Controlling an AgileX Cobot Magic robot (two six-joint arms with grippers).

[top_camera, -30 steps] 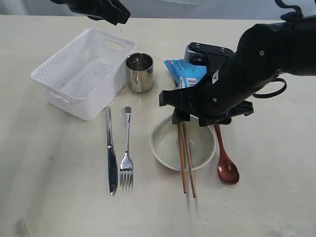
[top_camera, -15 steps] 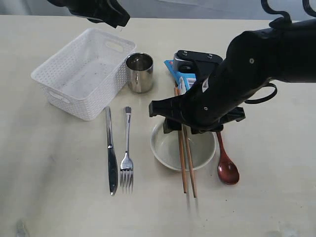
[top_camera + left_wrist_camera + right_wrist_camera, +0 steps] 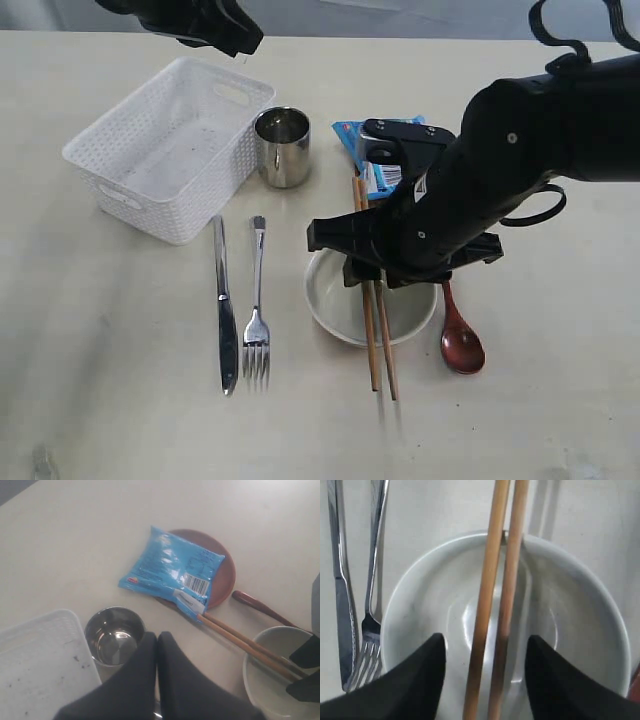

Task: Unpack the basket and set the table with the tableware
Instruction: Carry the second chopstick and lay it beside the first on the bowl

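Wooden chopsticks point(image 3: 377, 340) lie across the cream bowl point(image 3: 325, 300). My right gripper point(image 3: 368, 272) hangs just over that bowl. In the right wrist view it point(image 3: 485, 652) is open, one finger on each side of the chopsticks point(image 3: 495, 580), not touching them. A knife point(image 3: 225, 310) and fork point(image 3: 257, 320) lie left of the bowl, and a dark red spoon point(image 3: 462, 345) lies to its right. The steel cup point(image 3: 283, 147) stands beside the white basket point(image 3: 165, 150). My left gripper point(image 3: 157, 637) is shut and empty, high above the basket's far corner point(image 3: 235, 35).
A blue snack packet point(image 3: 172, 572) lies on the reddish-brown plate point(image 3: 225, 575) behind the bowl. The basket's floor point(image 3: 35, 665) shows only a few dark specks. Bare table point(image 3: 120, 400) stretches along the front and the left.
My right arm has shifted left and come down over the bowl. Its fingers now sit closer in around the chopsticks. The chopsticks and the left arm have not moved.
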